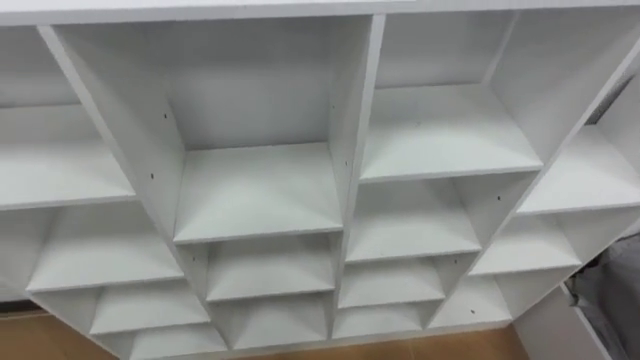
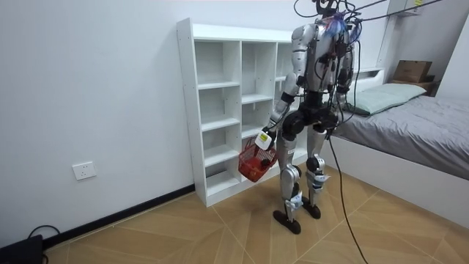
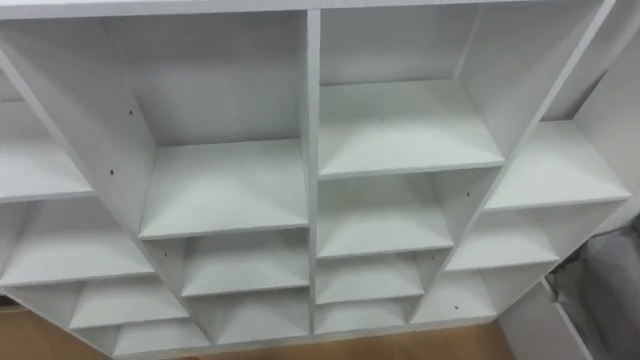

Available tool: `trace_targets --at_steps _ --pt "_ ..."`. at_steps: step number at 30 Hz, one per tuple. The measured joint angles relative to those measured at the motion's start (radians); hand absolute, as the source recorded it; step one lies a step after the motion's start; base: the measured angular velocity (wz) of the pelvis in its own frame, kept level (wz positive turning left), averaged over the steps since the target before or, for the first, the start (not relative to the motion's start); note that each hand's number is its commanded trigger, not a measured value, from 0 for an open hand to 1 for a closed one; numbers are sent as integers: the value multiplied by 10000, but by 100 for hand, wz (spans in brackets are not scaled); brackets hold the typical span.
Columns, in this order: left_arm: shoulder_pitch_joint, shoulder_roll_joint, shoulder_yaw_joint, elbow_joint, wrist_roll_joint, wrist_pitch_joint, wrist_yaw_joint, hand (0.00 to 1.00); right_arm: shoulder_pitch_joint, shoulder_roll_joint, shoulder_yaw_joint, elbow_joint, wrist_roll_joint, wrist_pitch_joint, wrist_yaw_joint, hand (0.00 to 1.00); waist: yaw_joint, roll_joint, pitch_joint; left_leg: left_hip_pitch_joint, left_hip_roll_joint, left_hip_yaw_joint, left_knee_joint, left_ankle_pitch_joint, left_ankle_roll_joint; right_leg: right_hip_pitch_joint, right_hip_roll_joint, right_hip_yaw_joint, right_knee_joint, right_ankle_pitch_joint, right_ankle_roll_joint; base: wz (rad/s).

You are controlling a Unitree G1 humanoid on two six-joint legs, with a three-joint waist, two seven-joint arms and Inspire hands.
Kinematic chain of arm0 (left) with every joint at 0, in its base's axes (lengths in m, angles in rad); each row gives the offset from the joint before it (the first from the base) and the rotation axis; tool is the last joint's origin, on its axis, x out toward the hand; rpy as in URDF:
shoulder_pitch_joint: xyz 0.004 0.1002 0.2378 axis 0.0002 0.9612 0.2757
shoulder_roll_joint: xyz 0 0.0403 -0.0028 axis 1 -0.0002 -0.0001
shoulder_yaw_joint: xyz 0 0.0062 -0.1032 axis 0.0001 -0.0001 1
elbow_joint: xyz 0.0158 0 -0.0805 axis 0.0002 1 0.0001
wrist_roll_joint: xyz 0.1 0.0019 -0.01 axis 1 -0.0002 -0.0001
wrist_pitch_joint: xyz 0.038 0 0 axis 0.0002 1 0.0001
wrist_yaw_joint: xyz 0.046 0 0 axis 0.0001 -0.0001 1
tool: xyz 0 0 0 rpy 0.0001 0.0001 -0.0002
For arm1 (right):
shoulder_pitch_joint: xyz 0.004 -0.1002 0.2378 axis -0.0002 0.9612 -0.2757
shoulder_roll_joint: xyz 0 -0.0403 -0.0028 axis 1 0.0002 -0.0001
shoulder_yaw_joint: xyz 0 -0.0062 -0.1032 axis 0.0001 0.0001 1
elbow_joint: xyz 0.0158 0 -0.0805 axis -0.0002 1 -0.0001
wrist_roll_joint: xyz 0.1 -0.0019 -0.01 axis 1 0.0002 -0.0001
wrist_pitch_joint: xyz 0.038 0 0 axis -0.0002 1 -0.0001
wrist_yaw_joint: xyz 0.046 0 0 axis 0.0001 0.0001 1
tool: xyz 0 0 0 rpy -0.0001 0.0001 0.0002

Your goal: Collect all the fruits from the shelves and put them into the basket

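White closet (image 1: 260,190) (open cubbies); left hand (image 2: 266,138) grips red basket (image 2: 256,164).

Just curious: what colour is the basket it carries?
Red basket, best in room view.

Bright, even light falls on the white closet (image 1: 258,190), compartments softly shadowed.

Readable text: none.
Shelf unit (image 1: 258,190): plain white boards, no lettering to be made out.
Red basket (image 2: 256,163): hangs from the left hand (image 2: 265,139); no legible label.
Cardboard box (image 2: 412,70): well apart from that hand; any print is too small to read.
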Motion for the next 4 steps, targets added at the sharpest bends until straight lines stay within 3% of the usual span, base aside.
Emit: trace_targets --at_steps 4 --pt "35 -13 -1 -10 4 1 10 100 -82 0 2 114 -1 0 6 0 -3 -1 1 -118 -34 -124 4 1 1 2 -49 -161 0 -47 10 10"
